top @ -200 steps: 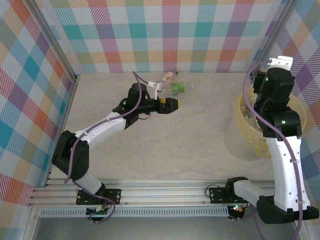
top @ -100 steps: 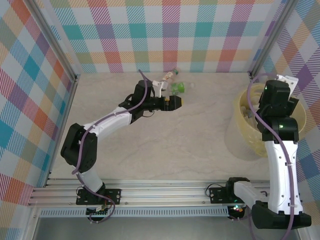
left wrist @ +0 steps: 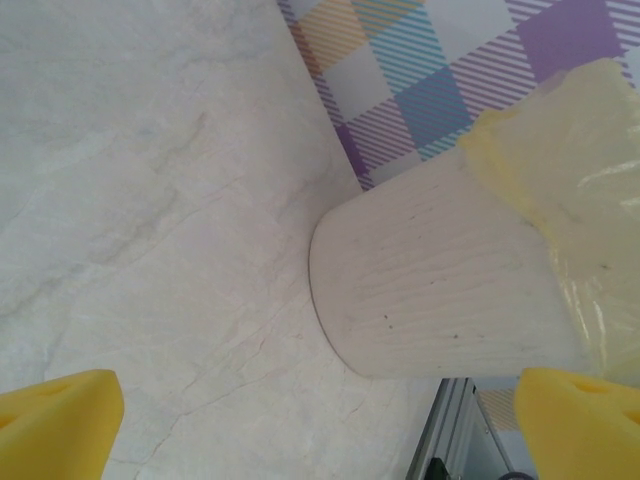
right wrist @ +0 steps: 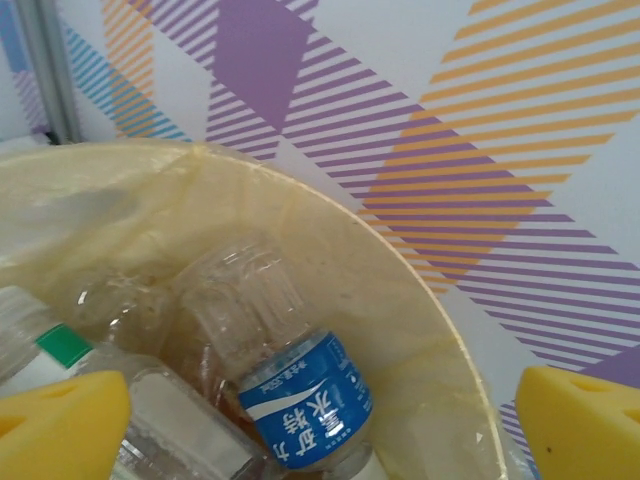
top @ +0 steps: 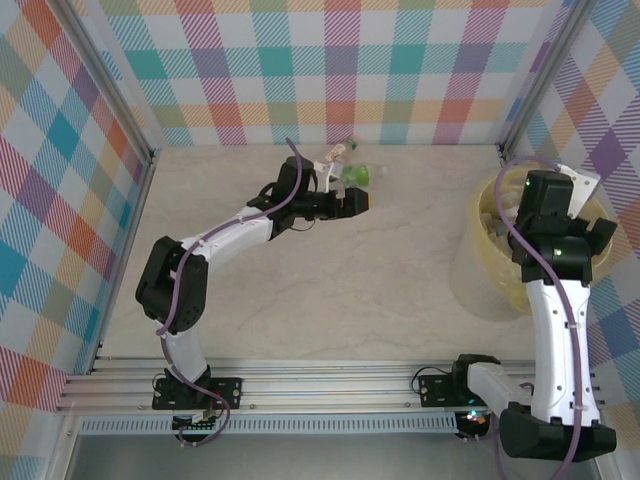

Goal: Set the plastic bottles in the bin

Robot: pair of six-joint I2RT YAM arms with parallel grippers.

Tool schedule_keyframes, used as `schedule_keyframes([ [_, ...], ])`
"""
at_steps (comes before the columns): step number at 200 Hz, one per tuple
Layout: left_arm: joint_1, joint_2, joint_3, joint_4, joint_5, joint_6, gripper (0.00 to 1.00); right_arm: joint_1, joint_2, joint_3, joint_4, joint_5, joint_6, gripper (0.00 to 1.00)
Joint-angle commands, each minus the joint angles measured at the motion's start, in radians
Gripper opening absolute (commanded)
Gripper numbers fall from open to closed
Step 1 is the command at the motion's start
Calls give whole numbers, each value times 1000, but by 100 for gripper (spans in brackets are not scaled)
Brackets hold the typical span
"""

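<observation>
A pale marble-patterned table (top: 350,270) sits inside walls of pastel checked cloth (top: 340,60). The left gripper (top: 357,201) hovers well above the table with its yellow foam pads (left wrist: 55,422) spread wide and nothing between them. Just beyond and beside its tip, by the back wall, lie a few small clear plastic bottles (top: 355,176), one greenish and one with a brown label, too small to count surely. Far ahead of this gripper the wrist view shows the large round pale-yellow bin (left wrist: 440,290), its rim cut off by the frame. The right gripper (right wrist: 320,430) hangs over the bin's mouth, pads apart and released. Directly below it a clear bottle with a blue label (right wrist: 300,395) lies inside the bin among other crumpled bottles that are half hidden and hard to separate. From above, the right arm covers much of the bin.
</observation>
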Motion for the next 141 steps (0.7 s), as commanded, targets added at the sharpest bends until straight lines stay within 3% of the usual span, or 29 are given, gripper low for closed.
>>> schedule_keyframes([
  [1,9,8,20,-38,30,-15,100,-6,-9,14,29,94,-40,100],
  [24,9,-2,-5,-27,8,-22,100,-7,8,17,57,119,-80,100],
  [40,9,-1,-8,-32,-3,-22,100,-18,42,20,79,202,-132,100],
  [60,9,1,-2,-40,-14,-27,100,-105,51,18,91,198,-149,100],
  [89,9,5,-2,-43,-26,-23,100,-237,86,46,15,43,-114,100],
  [116,9,16,-3,-33,-30,-18,100,-238,165,176,-131,-86,-40,100],
  [141,11,12,-2,-31,-30,-15,100,-198,191,303,-218,-311,28,100],
])
